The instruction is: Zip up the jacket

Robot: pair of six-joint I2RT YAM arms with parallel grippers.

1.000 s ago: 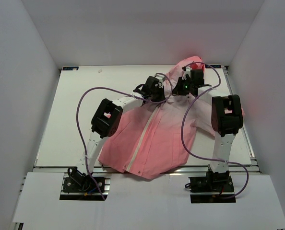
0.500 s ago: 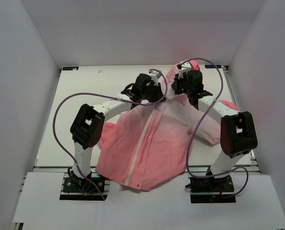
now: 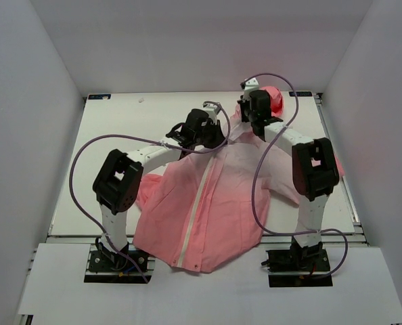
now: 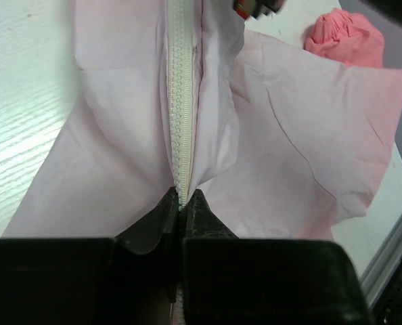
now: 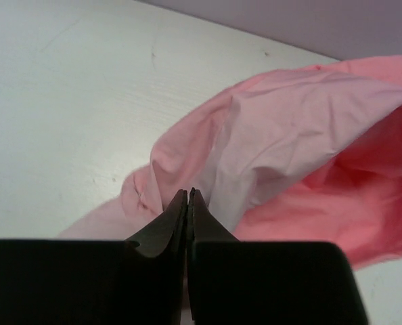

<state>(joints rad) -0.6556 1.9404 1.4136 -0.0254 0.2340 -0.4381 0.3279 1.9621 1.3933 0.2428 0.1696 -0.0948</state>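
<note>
**Jacket Gripped at Zipper and Collar by Two Robot Arms**

A pink jacket (image 3: 235, 196) is seen spread front-up on a white table (image 3: 106, 135), filling the middle and right of the overhead view. Its hem is laid toward 6 o'clock, close to the arm bases. Its coral hood (image 3: 274, 100) is bunched at about 1 o'clock, near the table's far edge. The white zipper (image 3: 197, 203) is run on a slant from the collar at 12 o'clock down to the hem at about 7 o'clock.

The left gripper (image 4: 183, 198) is shown nearly closed, its jaws pinched on the zipper band high on the chest. The pale cloth on either side is drawn up to the jaws in folds.

The right gripper (image 5: 188, 195) is shown with its jaws pressed together and no gap between them. A fold of pink cloth beside the hood is gathered to its tips.

Both arms are stretched over the jacket toward 12 o'clock, the two grippers set near each other at the collar. Purple cables (image 3: 79, 176) are looped above the arms.
</note>
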